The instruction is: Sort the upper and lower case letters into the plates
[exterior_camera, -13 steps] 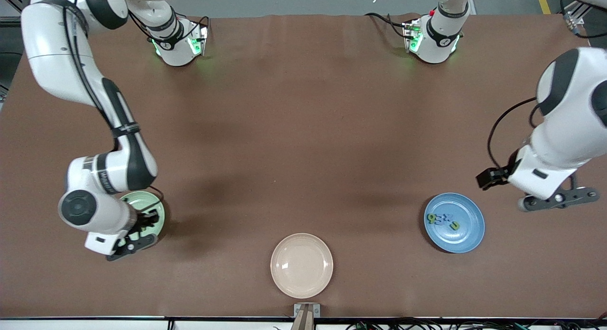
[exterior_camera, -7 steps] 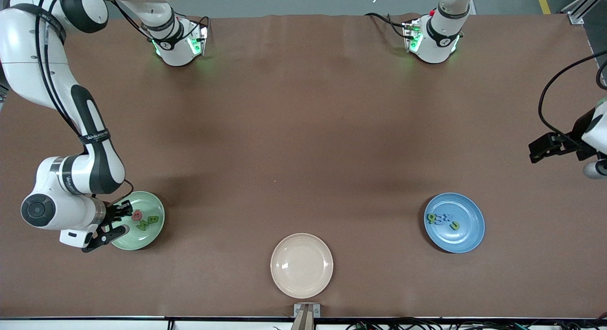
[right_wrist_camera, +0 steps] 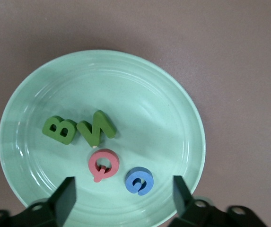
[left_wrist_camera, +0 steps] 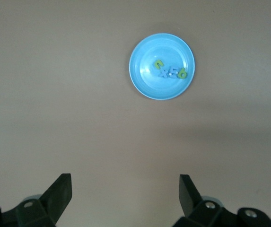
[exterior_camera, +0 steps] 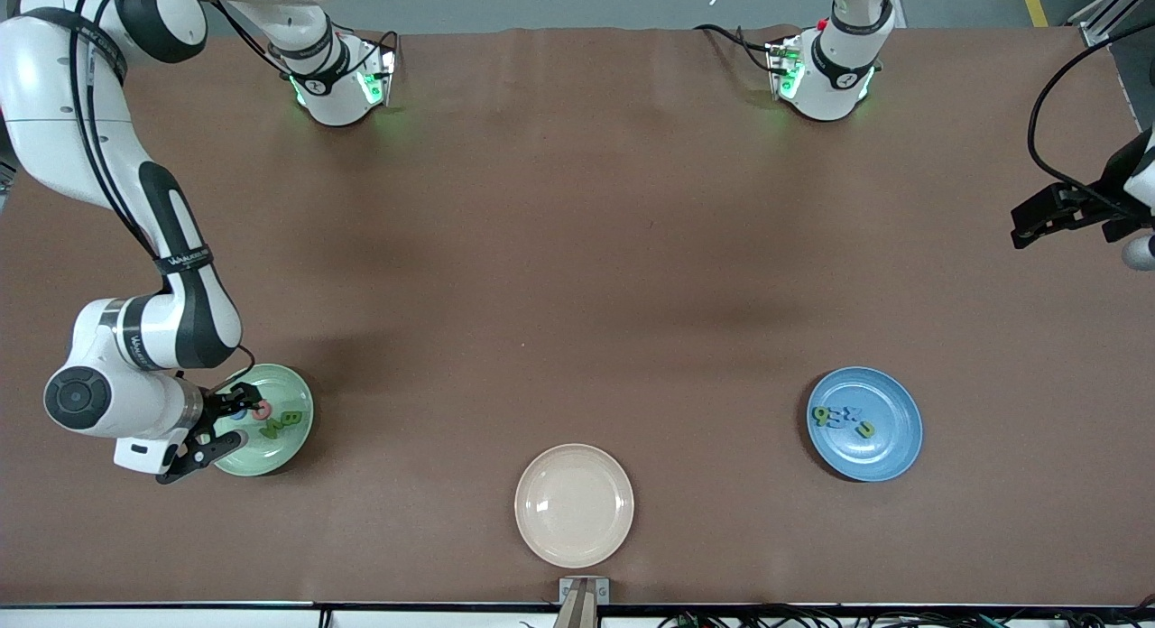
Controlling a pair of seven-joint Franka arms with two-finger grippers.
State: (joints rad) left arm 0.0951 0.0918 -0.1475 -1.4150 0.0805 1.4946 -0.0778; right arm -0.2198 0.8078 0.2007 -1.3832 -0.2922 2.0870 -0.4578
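Right gripper (exterior_camera: 227,422), jaws released, hung over the green plate (exterior_camera: 293,437), partly hiding its letters (right_wrist_camera: 99,147). Left gripper (left_wrist_camera: 126,198), jaws spread empty, was cut off at the table's (exterior_camera: 577,249) edge.

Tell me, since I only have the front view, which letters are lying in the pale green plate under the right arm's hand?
Observer: The right wrist view shows four chunky letters in the glossy mint green round plate: a green B, a green N, a pink Q and a blue curved letter, probably C or G.
Operator: Is that hand holding anything?
Observer: No. The right hand is open and empty, over the plate's rim.
Operator: And the left one?
Observer: The left wrist view shows the left hand open and empty, high over bare table, looking toward the glossy medium blue round plate.
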